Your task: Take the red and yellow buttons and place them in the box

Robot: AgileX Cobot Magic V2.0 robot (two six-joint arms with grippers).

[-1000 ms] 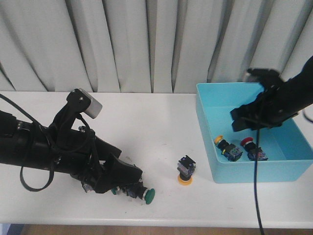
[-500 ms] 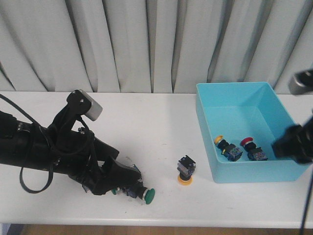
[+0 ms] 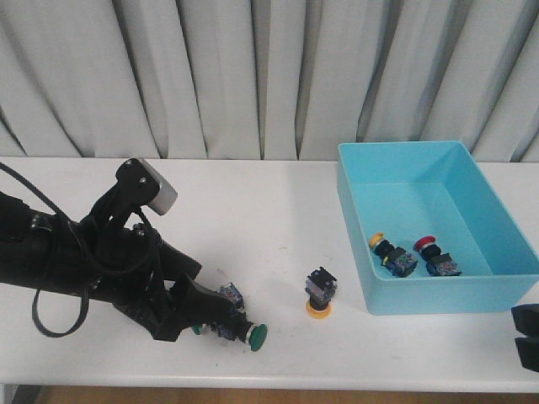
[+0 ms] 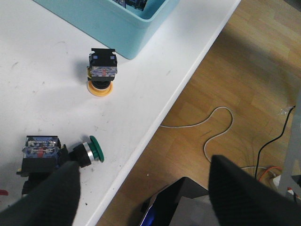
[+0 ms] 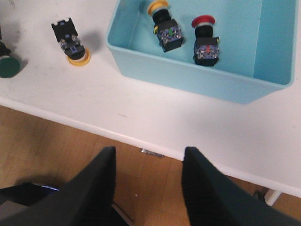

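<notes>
No brand, label or writing is readable on anything here. Nearest the table's front edge, the left gripper hangs well above the table with its fingers spread wide, clamping nothing; a green-capped button lies on its side below the tips. The right gripper sits off the table's front right corner, its fingers parted and empty. A little farther in, one yellow button stands cap-down on the white table, near the box's front left corner but apart from it. Beyond, the turquoise box holds two buttons on its floor: a yellow-capped one and a red-capped one, side by side. Grey curtains hang behind.
</notes>
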